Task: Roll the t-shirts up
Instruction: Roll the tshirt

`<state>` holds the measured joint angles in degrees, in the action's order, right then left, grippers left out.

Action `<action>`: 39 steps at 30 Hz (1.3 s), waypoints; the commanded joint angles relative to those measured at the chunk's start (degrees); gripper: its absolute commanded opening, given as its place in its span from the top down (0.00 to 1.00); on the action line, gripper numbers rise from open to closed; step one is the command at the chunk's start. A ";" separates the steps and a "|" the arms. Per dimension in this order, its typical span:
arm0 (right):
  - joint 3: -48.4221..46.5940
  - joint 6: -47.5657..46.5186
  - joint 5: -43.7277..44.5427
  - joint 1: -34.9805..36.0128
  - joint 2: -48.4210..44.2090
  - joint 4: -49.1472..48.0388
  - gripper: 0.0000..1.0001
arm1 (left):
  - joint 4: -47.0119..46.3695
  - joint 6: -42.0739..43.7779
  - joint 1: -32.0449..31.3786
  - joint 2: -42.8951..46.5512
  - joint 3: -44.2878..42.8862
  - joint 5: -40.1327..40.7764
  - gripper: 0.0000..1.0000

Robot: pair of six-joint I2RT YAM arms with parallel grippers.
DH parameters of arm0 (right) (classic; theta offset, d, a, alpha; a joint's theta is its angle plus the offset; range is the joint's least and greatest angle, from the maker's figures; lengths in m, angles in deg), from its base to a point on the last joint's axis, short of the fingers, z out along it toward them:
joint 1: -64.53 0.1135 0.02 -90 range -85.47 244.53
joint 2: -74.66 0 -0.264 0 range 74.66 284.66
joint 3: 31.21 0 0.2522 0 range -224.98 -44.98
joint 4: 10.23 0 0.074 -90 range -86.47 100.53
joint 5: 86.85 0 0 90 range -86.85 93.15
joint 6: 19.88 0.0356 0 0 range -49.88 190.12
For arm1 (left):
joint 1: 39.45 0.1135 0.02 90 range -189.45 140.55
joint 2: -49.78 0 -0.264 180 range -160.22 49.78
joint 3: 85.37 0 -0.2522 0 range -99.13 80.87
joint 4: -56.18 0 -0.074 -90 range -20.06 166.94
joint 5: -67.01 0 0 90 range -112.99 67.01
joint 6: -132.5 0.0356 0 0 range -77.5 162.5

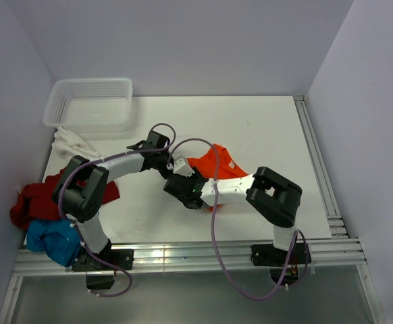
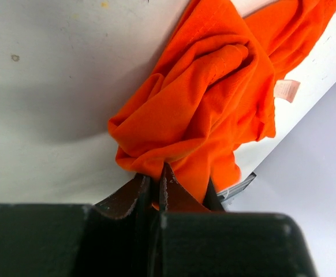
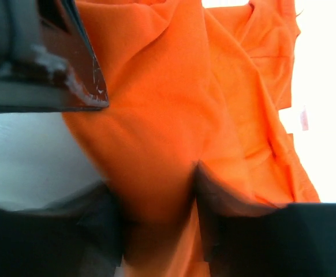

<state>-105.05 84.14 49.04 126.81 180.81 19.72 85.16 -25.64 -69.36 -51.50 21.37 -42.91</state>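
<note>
The bright orange t-shirt (image 1: 218, 162) lies crumpled at the table's middle. My left gripper (image 1: 176, 165) is shut on a fold at its left edge; in the left wrist view the jaws (image 2: 155, 176) pinch the orange cloth (image 2: 214, 98) tightly. My right gripper (image 1: 183, 187) sits just beside it at the same edge. Seen from the right wrist, its blurred fingers (image 3: 153, 179) stand apart with a thick bunch of the orange shirt (image 3: 174, 104) between them. A dark red t-shirt (image 1: 34, 199), a blue one (image 1: 51, 236) and a white one (image 1: 71, 142) lie heaped at the table's left edge.
A white mesh basket (image 1: 92, 101) stands at the back left corner. Metal rails run along the right side (image 1: 315, 162) and the near edge (image 1: 183, 256). Walls close in on the left, back and right. The left gripper's finger (image 3: 81, 75) shows at the right wrist view's top left.
</note>
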 commanded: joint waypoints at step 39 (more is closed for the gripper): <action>0.22 9.18 -95.26 -35.38 8.81 -5.54 1.00 | -13.81 13.29 6.72 21.12 11.77 -3.11 0.35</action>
<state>-105.62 92.36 -39.85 91.86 185.09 13.64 79.76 -13.12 -60.44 -32.92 31.64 -45.16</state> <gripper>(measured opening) 0.196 0.644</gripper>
